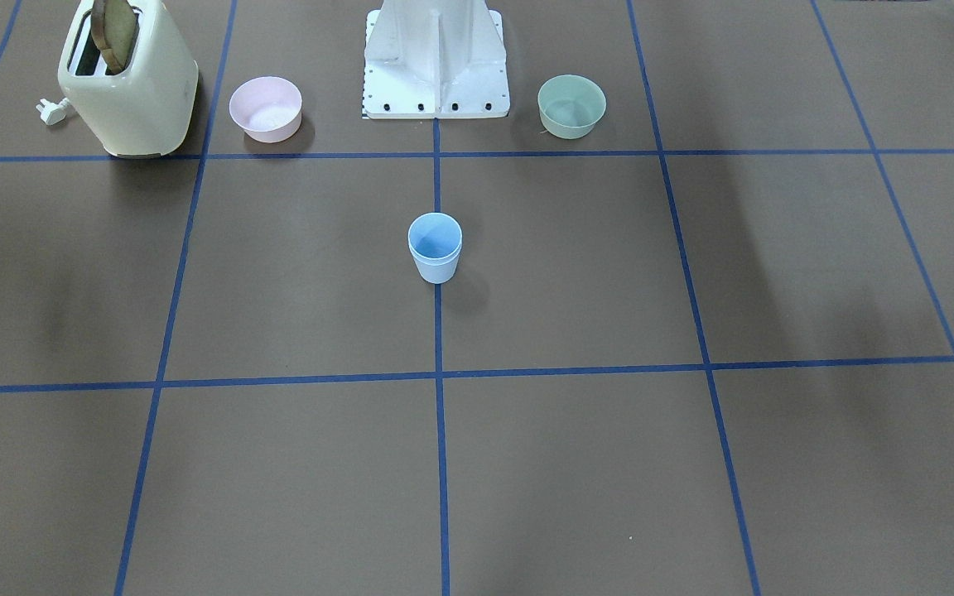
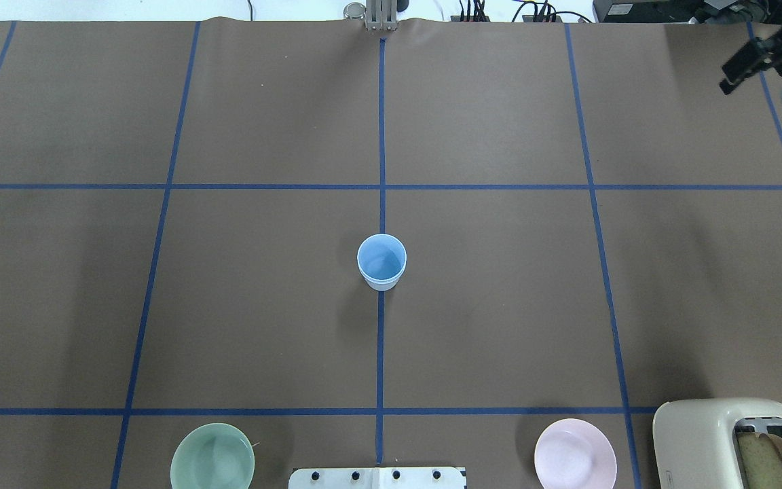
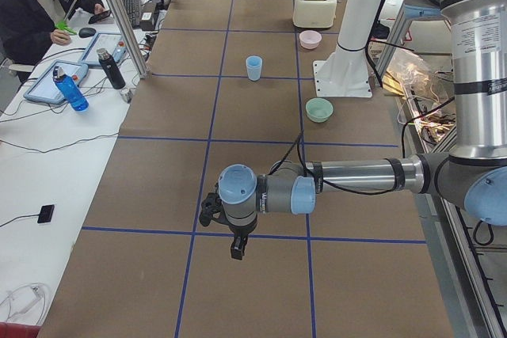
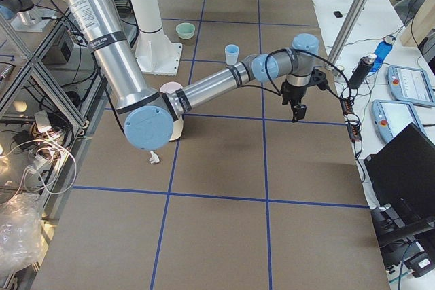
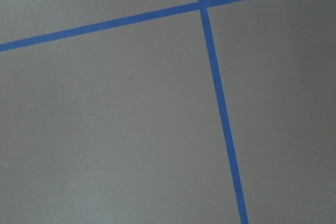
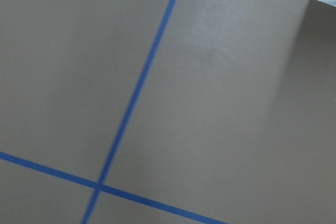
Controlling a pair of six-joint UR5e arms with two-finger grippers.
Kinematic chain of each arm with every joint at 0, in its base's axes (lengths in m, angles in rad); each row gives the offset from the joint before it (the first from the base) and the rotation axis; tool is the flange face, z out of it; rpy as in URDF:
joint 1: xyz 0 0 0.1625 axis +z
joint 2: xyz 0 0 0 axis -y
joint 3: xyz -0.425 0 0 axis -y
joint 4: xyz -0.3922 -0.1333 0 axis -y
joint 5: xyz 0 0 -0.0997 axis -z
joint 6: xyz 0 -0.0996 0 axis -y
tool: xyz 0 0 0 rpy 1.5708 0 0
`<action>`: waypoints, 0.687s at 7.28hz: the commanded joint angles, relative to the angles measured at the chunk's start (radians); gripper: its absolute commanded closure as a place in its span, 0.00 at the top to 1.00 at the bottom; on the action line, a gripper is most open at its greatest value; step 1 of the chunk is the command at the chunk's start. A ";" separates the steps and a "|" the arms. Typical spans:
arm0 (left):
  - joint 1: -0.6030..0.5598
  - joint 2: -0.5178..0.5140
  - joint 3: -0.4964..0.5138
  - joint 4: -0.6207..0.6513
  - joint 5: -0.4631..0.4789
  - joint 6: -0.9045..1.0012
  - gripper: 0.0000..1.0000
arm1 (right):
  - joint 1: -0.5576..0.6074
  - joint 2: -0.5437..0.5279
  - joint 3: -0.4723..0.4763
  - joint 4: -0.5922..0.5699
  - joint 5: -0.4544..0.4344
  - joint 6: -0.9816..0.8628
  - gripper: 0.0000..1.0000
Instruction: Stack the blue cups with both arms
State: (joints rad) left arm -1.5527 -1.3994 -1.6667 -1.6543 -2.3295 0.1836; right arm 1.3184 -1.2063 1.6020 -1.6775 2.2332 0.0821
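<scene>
1. The blue cups (image 1: 435, 248) stand upright and mouth up at the middle of the table (image 1: 609, 273). They sit on the blue tape line (image 1: 440, 331) that runs out from the white pedestal (image 1: 436, 58).
2. Only one cup shape shows. A second edge runs around the wall just under the rim, which looks like one cup nested in the other, though this cannot be told for sure.
3. Neither gripper touches the cups, and both are well apart from them.
4. The left arm (image 3: 356, 176) reaches across the table's end on the robot's left. The left gripper (image 3: 236, 254) points down above the table, near a crossing of tape lines. It shows only in the side view, so it cannot be told how far apart its fingers are.
5. The right arm (image 4: 211, 86) stretches toward the far edge of the table on the robot's right. The right gripper (image 4: 296, 117) points down above the surface. Its fingers are wide open.
6. Both wrist views show brown table surface and tape lines, and the right one also shows a white surface, a cable and something black past the table's edge.
7. Beside the pedestal, a pink bowl (image 1: 266, 108) sits on the robot's right and a green bowl (image 1: 571, 105) on its left.
8. A cream toaster (image 1: 133, 91) stands past the pink bowl, with a slice of bread (image 1: 115, 33) sticking out of a slot.
</scene>
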 commanded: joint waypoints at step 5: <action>0.000 0.004 -0.001 -0.001 -0.007 0.002 0.98 | 0.119 -0.346 0.026 -0.001 -0.001 -0.044 1.00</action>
State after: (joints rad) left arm -1.5524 -1.3960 -1.6674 -1.6552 -2.3362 0.1856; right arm 1.4267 -1.5219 1.6306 -1.6765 2.2375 0.0379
